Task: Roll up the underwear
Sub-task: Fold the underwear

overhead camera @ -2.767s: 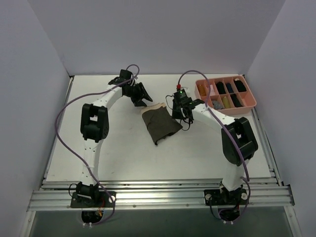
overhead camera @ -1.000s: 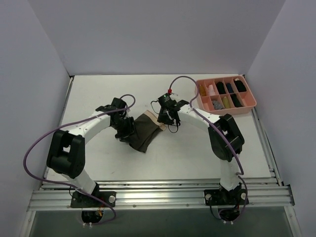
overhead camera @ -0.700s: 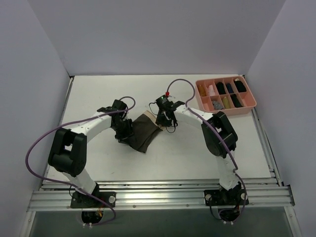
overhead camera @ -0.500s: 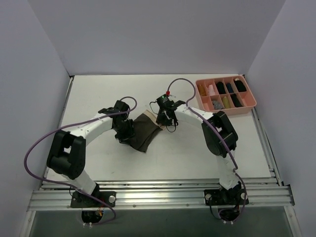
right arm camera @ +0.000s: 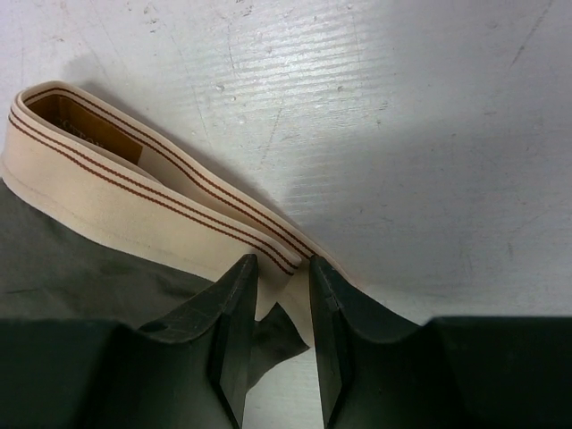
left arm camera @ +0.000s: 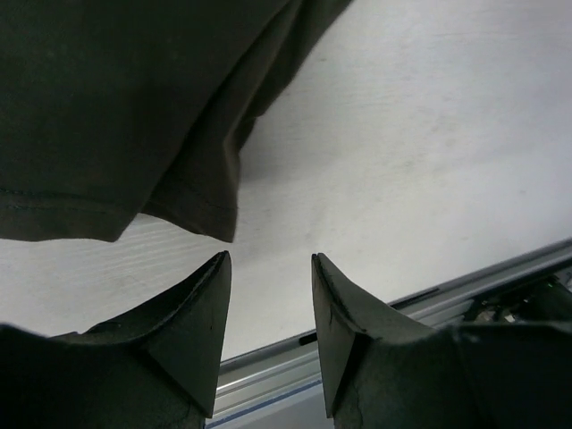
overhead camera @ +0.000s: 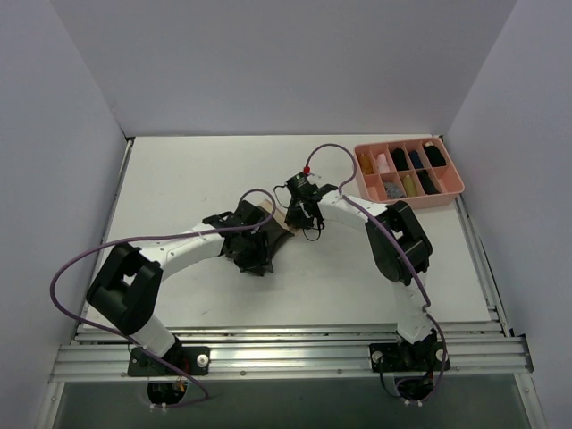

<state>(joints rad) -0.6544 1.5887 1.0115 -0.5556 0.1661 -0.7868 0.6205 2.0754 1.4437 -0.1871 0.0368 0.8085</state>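
Note:
The underwear (overhead camera: 276,231) lies mid-table, dark olive-brown with a tan waistband at its far end, partly hidden under my left arm. My left gripper (overhead camera: 258,259) hovers over its near end, tilted towards the near edge. In the left wrist view the gripper (left arm camera: 268,268) is open and empty, with the dark cloth (left arm camera: 116,116) just beyond the fingertips. My right gripper (overhead camera: 299,217) is at the waistband's right end. In the right wrist view its jaws (right arm camera: 283,268) stand close together around the corner of the striped waistband (right arm camera: 134,192).
A pink compartment tray (overhead camera: 420,203) with small rolled bundles stands at the back right. Metal rails (overhead camera: 286,353) run along the near edge. White walls close in the left, back and right sides.
My left arm has swung from the underwear's left side to over its near end. The right gripper has stayed at the waistband, and the cloth has hardly moved in the last second.

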